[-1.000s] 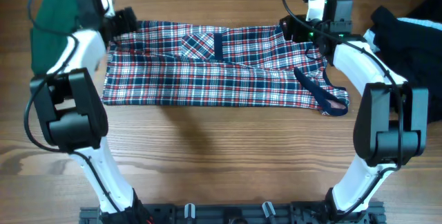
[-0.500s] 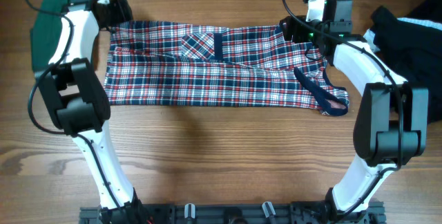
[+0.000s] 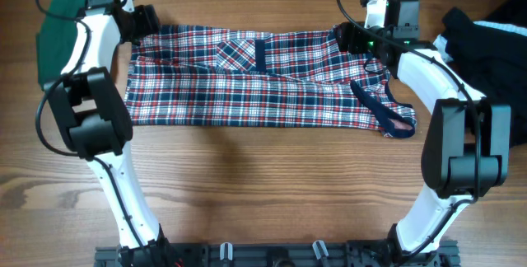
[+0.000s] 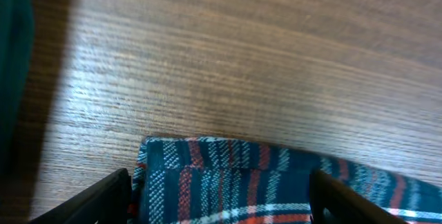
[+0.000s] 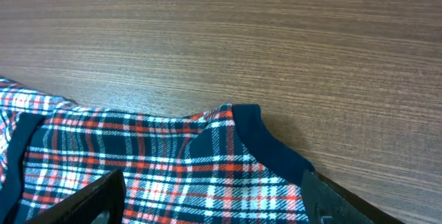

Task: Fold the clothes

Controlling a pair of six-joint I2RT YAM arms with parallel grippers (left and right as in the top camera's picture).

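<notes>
- While both my arms reach to the far side, the wooden table (image 3: 263,209) lies under everything, its near half bare wood.
- The plaid dress (image 3: 263,86) lies flat across the far half of the table, stretched from left to right between my two arms, in red, white and navy checks.
- The black garment (image 3: 494,53) sits bunched at the far right corner, just beside my right arm and apart from the dress.
- The dark-green garment (image 3: 51,32) lies at the far left corner, partly hidden behind my left arm; in the left wrist view it shows only as a dark strip along the left edge.
- My left gripper (image 3: 146,21) hangs over the far left corner of the dress. Its jaws stand wide apart, with one finger (image 4: 103,196) on each side of the cloth corner (image 4: 166,156), and nothing is pinched between them.
- My right gripper (image 3: 347,38) hangs over the far right end of the dress. Its jaws too stand wide apart, one finger (image 5: 90,196) at each lower corner of the right wrist view, and the cloth lies loose between them.
- A navy strap (image 3: 387,114) curls out in a loop at the near right end of the dress.
- A pocket (image 3: 235,53) with slanted checks sits near the far edge, just beside a short navy strip (image 3: 259,55).
- The navy trim (image 5: 266,141) curves round the cloth edge under my right gripper.
</notes>
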